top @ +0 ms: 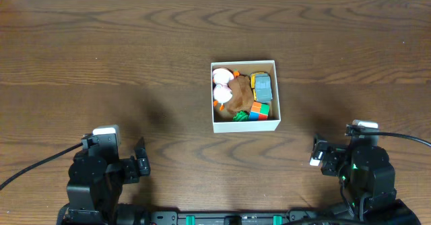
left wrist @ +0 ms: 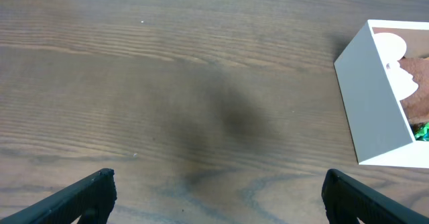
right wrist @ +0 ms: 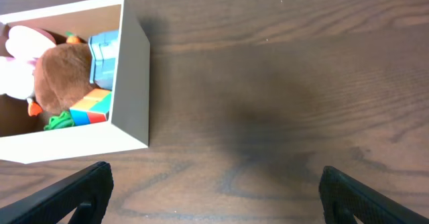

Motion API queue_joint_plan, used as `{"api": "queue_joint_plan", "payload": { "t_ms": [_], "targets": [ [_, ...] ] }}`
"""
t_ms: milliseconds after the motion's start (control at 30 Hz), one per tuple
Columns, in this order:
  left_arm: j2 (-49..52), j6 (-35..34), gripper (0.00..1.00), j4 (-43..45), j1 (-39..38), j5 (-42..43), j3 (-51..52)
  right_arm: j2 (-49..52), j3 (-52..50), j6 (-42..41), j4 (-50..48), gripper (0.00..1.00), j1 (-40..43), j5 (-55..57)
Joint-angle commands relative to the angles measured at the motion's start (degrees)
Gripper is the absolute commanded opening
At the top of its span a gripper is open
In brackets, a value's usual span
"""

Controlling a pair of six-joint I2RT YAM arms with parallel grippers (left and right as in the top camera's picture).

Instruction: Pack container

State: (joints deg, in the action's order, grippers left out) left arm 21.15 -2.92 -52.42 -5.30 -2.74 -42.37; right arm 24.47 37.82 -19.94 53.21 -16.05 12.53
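Container (top: 245,124), a shallow white cardboard box with no lid, sits on the counter (top: 101,63); inside it lie a brown plush (top: 240,95), a white and pink soft toy (top: 221,82), a grey and yellow toy car (top: 262,87), a colour cube (top: 260,110) and a scrap of green (top: 239,116), packed close together; the left pincer (left wrist: 218,190) hangs well apart from the container on its near-left side, fingers spread and holding nothing; the right pincer (right wrist: 214,187) hangs on its near-right side, somewhat closer, likewise spread and empty; the box is probably light and would slide easily on the smooth wood; its thin walls should bend if squeezed hard, so a grip over the rim at a corner, where two walls brace each other, looks safest; the plush would give under pressure, the car and cube would not; bare wood shows on every side of the container, so either arm has room to approach, and the counter's edges are well away from it.
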Motion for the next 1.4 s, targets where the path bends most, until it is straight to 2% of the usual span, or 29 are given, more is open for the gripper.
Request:
{"api": "queue_joint_plan", "payload": {
  "t_ms": [0,500,633,767,867,1033,1300,1367],
  "targets": [
    [-0.2,0.8,0.98,-0.3,0.1,0.6,0.0,-0.2,-0.5,-0.6,0.6,0.99,-0.5,0.9],
    [-0.2,0.7,0.98,-0.3,0.1,0.6,0.0,-0.2,-0.5,-0.6,1.8,0.99,-0.5,2.6],
    [-0.2,0.7,0.98,-0.3,0.1,0.6,0.0,-0.6,-0.6,0.4,1.0,0.99,-0.2,-1.2],
    [-0.2,0.8,0.98,-0.3,0.1,0.6,0.0,-5.2,-4.4,13.6,-9.2,0.99,-0.1,-7.0],
    [-0.2,0.8,0.98,-0.3,0.1,0.6,0.0,-10.8,-9.8,19.8,-17.1,0.99,0.2,-11.0],
    [-0.2,0.7,0.98,-0.3,0.1,0.6,0.0,-19.7,-21.0,20.3,-29.7,0.99,1.6,-14.1],
    [-0.2,0.7,0.98,-0.3,0.1,0.6,0.0,-21.8,-35.3,20.2,-52.3,0.99,3.9,-12.5],
    [-0.2,0.7,0.98,-0.3,0.1,0.6,0.0,-23.1,-37.7,20.2,-54.3,0.99,4.2,-12.2]
  ]
}}
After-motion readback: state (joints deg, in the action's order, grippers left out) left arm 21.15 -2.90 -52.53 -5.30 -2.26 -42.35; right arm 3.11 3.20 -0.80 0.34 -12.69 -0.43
